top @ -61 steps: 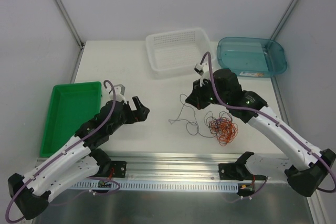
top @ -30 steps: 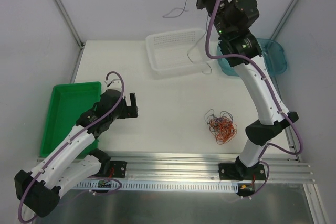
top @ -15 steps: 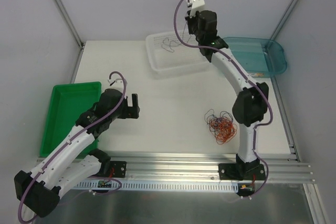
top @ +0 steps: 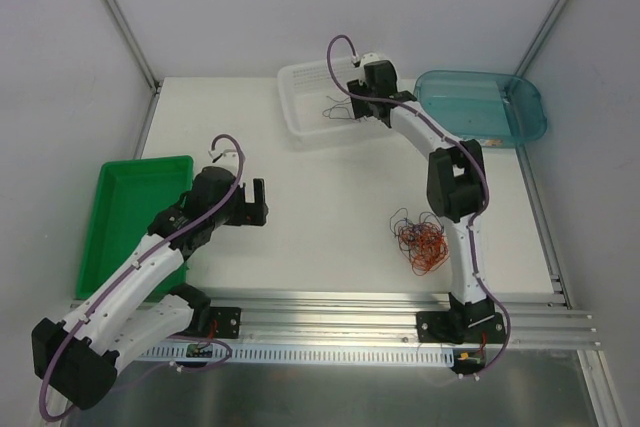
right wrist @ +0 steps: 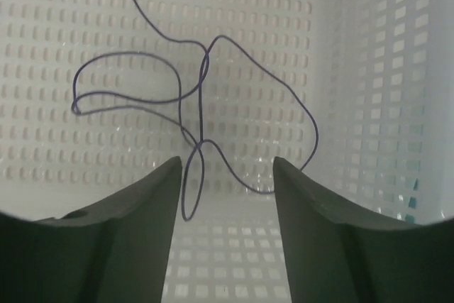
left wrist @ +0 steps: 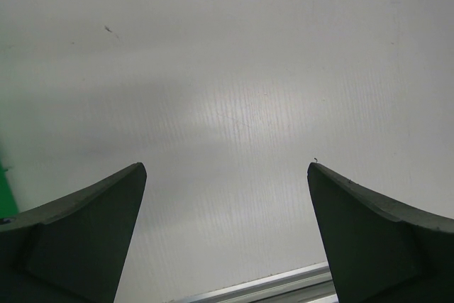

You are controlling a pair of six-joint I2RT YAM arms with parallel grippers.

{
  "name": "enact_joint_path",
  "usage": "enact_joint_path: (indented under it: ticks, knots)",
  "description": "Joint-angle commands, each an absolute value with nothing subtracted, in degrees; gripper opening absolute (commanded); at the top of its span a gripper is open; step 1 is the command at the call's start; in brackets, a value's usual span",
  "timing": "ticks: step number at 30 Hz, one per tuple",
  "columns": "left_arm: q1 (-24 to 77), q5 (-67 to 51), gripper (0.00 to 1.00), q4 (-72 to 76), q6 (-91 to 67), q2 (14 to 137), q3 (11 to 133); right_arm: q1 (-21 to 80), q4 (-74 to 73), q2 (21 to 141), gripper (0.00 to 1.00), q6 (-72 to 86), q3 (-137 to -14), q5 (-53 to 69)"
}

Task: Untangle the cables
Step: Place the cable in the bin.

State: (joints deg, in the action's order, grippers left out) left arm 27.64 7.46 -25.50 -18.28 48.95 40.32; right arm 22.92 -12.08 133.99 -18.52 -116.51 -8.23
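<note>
One wire [right wrist: 202, 79] released into basket [right wrist: 355, 69]
The right gripper [right wrist: 227, 164] has been part-opened, nothing held; the tangle [top: 422, 242] is left on the table [top: 300, 237]. The left gripper [left wrist: 227, 175] is held wide, empty.

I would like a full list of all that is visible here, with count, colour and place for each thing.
table: 1, white, under everything
tangle: 1, orange, red and black, near right part of the table
loose cable: 1, dark purple, lying in the basket
basket: 1, white, far middle
tub: 1, teal, far right
tray: 1, green, left edge
left arm: 1, white and black, bent low
right arm: 1, white and black, reaching to the basket
left claw: 1, black, open over bare table
right claw: 1, black, open over the loose cable
</note>
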Motion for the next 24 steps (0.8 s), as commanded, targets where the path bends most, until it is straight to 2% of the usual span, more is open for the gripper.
enact_joint_path:
  ticks: [1, 5, 9, 11, 17, 20, 24]
  knots:
    - [27.07, 5.45, 0.99, -23.99, -16.79, 49.13, 40.25, 23.03, -11.43, 120.70, 0.59, -16.88, -111.99, -5.81]
    - [26.72, 4.40, 0.99, -23.91, -16.96, 49.31, 40.34, 23.03, -14.67, 109.00, 0.70, -14.68, -104.69, -3.96]
    - [26.54, 3.69, 0.99, -23.91, -17.22, 49.04, 40.34, 23.11, -26.43, 97.16, 0.72, -10.29, -99.77, -5.27]
    - [26.37, 3.34, 0.99, -23.91, -17.23, 48.26, 40.08, 23.03, -33.47, 92.57, 0.72, -6.09, -92.41, -6.85]
    - [26.45, 0.09, 0.99, -23.82, -17.23, 48.51, 39.64, 23.03, -37.35, 71.05, 0.72, 5.17, -60.89, -7.64]
    - [26.46, -3.24, 0.99, -23.82, -16.88, 50.00, 40.08, 22.85, -39.72, 60.61, 0.71, 9.13, -49.01, -10.98]
    - [26.46, -6.06, 0.99, -23.82, -16.79, 51.50, 40.34, 21.54, -40.08, 48.98, 0.70, 12.65, -38.97, -11.34]
